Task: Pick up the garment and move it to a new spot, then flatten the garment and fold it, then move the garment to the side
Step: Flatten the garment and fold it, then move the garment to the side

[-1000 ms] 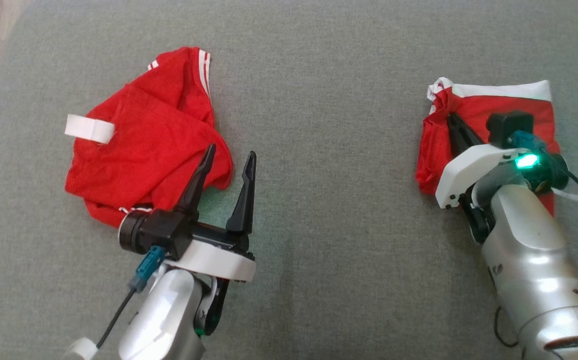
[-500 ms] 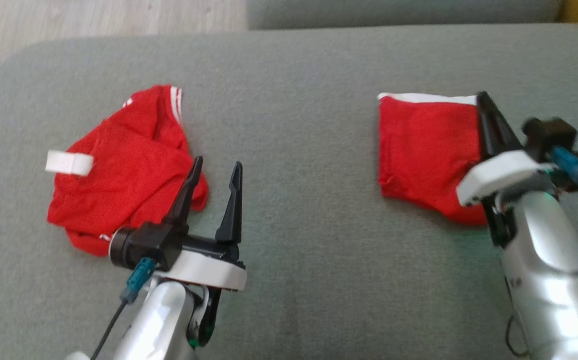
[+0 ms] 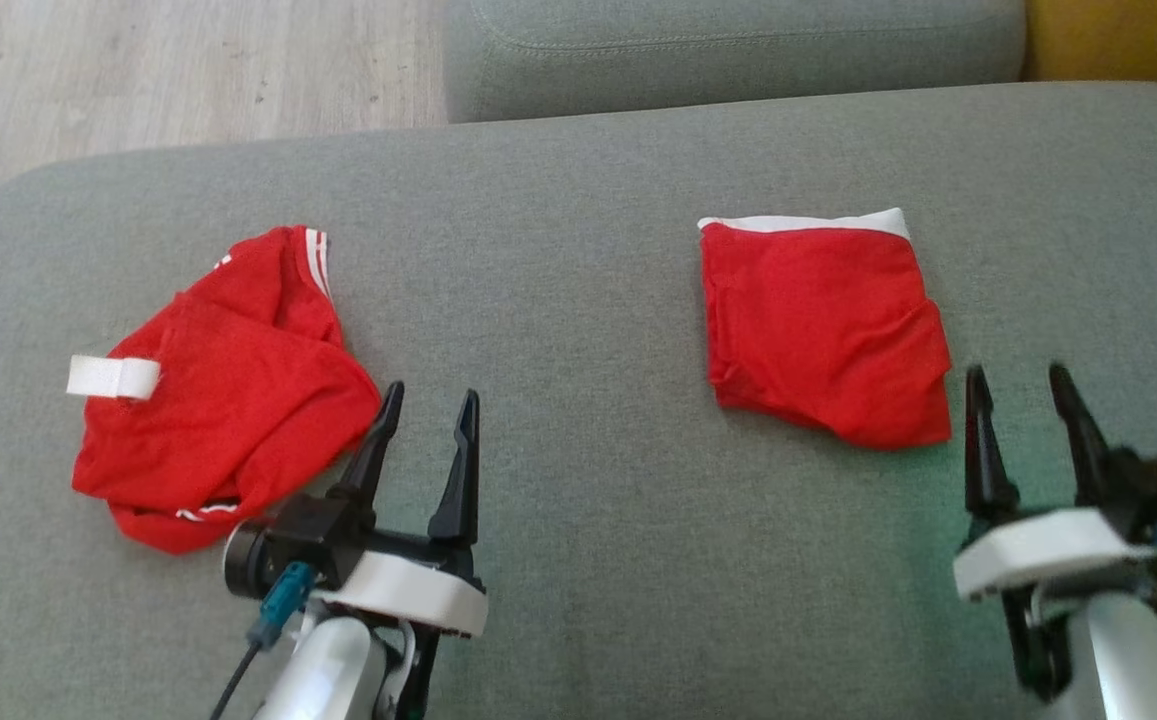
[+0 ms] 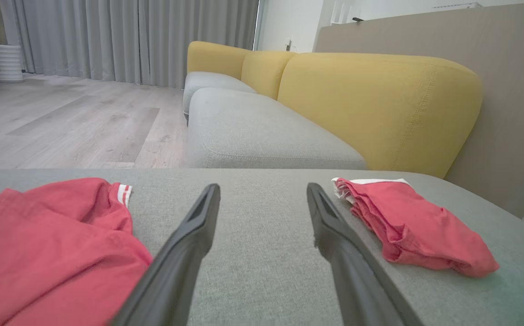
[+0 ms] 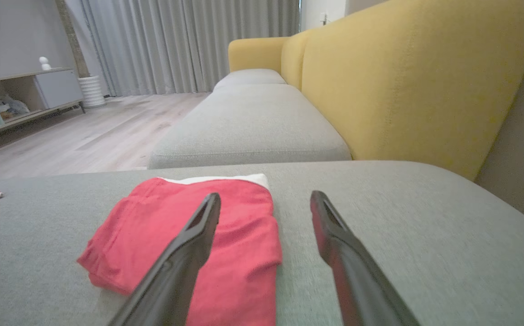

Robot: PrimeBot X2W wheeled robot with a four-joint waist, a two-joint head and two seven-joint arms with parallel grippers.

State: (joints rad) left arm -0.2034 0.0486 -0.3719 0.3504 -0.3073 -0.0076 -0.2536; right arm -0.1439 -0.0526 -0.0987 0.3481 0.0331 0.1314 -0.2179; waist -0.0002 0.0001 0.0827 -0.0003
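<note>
Eyes on the folded garment (image 3: 823, 330): lying square on the right side of the grey sofa cushion (image 3: 588, 520), well apart from the crumpled red garment (image 3: 218, 400) at the left, probably parked there to keep done from undone. Over to the right claw (image 3: 1016, 375): spread wide, empty, just beside the fold. Likewise the left claw (image 3: 433, 390): wide, empty, by the crumpled heap.

Layout on the seat cushion (image 3: 558, 300)
The crumpled garment (image 3: 228, 410) lies at its left, the folded garment (image 3: 818, 330) well apart at its right; a 2nd cushion (image 3: 728, 40) sits behind them, with floor (image 3: 138, 70) behind the left end.
</note>
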